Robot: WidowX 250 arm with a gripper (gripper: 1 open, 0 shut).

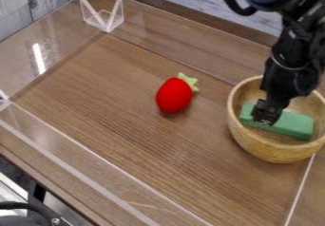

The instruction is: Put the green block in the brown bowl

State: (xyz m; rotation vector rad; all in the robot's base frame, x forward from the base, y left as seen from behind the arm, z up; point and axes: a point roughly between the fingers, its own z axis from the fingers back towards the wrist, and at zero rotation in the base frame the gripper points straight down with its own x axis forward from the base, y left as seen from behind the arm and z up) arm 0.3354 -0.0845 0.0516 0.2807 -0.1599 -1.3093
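The brown bowl (248,141) stands at the right of the wooden table. Inside it lies the green block (295,124), flat across the bottom of the bowl. My gripper (264,111) reaches down into the bowl from above, its dark fingers open over the block's left part. Nothing sits between them. The arm hides part of the block.
A red strawberry toy (177,93) lies mid-table, left of the bowl. Clear acrylic walls (57,40) fence the table, with a clear bracket (102,14) at the back left. The table's right edge runs close behind the bowl.
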